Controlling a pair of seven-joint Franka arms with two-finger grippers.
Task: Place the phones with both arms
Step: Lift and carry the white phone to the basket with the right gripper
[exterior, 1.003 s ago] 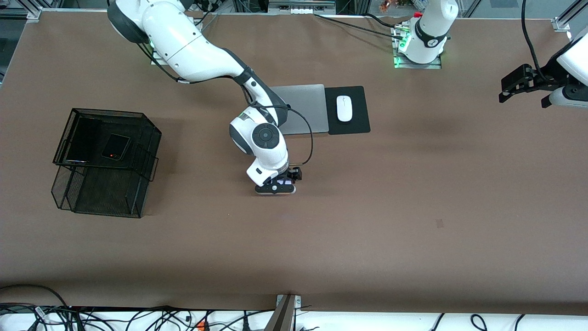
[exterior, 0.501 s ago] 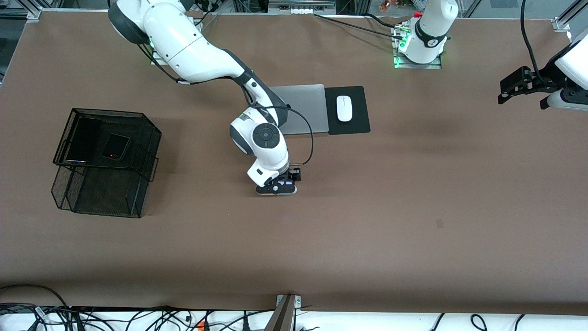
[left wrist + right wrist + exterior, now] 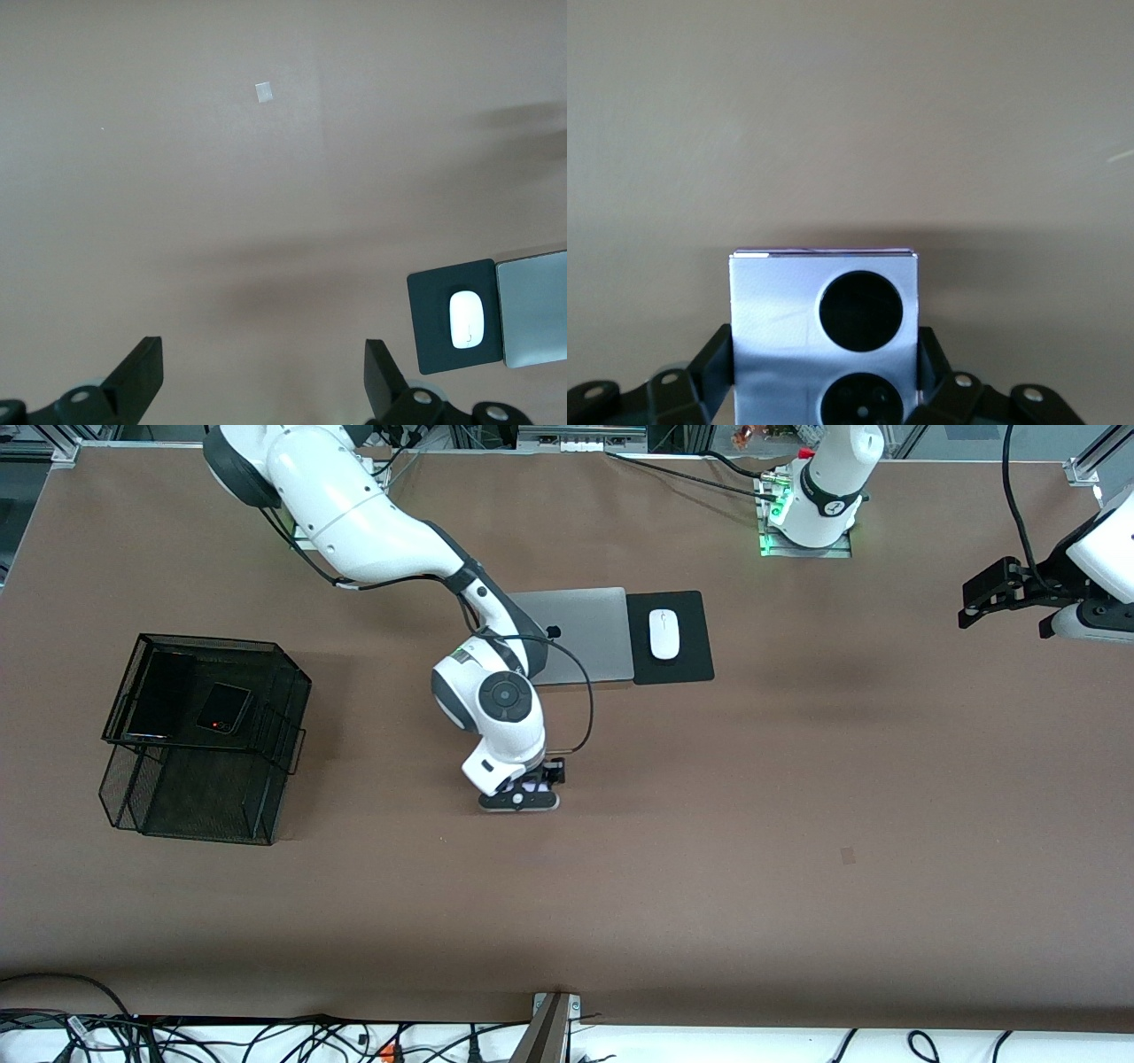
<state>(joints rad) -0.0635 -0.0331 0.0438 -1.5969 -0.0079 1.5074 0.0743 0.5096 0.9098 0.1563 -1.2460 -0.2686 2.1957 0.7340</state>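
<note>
the right hand point(image 3: 523, 795) is clamped on the lavender phone point(image 3: 824, 336), fingers point(image 3: 713, 363) against its two sides; in the front view the wrist hides most of it, and whether it rests on the worktop point(image 3: 797, 824) cannot be told. the slim phone point(image 3: 161, 695) and the small black phone point(image 3: 222, 708) lie in the mesh tray point(image 3: 266, 657). the left hand point(image 3: 992, 593) waits spread wide and empty over the left arm's end, its arm cut off at the edge.

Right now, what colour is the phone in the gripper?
Lavender-white phone with black circles; right wrist view.
</note>
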